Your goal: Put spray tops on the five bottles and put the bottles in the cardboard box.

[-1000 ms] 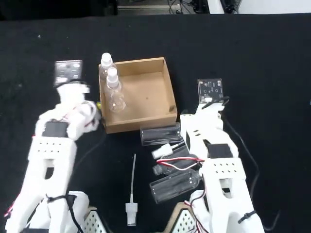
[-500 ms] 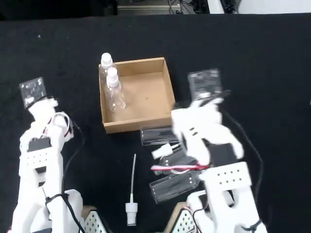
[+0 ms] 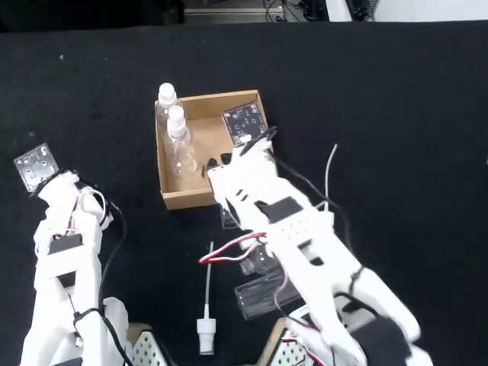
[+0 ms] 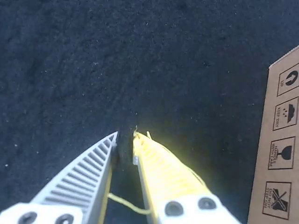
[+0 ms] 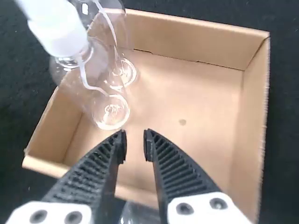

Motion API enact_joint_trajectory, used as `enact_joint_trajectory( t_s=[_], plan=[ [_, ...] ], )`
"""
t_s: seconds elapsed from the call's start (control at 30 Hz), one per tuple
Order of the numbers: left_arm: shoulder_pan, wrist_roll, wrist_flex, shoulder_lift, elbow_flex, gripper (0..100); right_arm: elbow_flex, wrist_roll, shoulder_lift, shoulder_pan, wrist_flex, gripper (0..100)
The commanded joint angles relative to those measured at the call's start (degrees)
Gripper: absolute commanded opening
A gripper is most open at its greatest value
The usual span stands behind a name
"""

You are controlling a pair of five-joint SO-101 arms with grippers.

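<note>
1. The right gripper [image 5: 134, 137], with two black ribbed plastic fingers, hung slightly parted and empty above the open brown cardboard box [image 5: 254, 93], near its front wall.
2. Two clear plastic bottles [image 5: 105, 93] with white spray tops stood upright along the box's left wall in the high view. Their long axes were vertical, caps up, and their round bases sat on the smooth board floor.
3. Just below the box in the high view, another clear bottle [image 3: 255, 300] lay on its side on the black cloth table [image 3: 396, 91]. Its long axis ran roughly left to right, and the right arm partly covered it.
4. A loose white spray top [image 3: 207, 326] lay at lower centre, its head toward the bottom edge and its thin dip tube pointing up the frame.
5. The left gripper [image 4: 125, 136], with one grey ribbed finger and one yellow, had its tips all but meeting on nothing. It was over the matte cloth, beside the box's printed outer wall.
</note>
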Motion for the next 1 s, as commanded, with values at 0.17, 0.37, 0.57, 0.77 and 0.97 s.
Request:
enact_joint_trajectory(
  t_s=[0.17,0.37,0.57,0.77,0.97],
  plan=[
    [-0.4,0.7,-2.9,-2.5,-0.5,4,-2.7,-1.2,11.8,-1.0,-16.8,4.7],
    [-0.2,0.7,-2.9,-2.5,-0.5,4,-2.7,-1.1,12.9,-3.7,-17.8,4.7],
    [-0.5,0.7,-2.9,-2.5,-0.5,4,-4.0,-1.0,13.4,-5.4,-17.8,4.7],
    [-0.4,0.7,-2.9,-2.5,-0.5,4,-4.2,-1.1,13.4,-5.4,-17.8,4.7],
    [-0.5,0.7,-2.9,-2.5,-0.5,4,-4.8,-1.2,13.4,-5.3,-17.9,4.7]
  ],
)
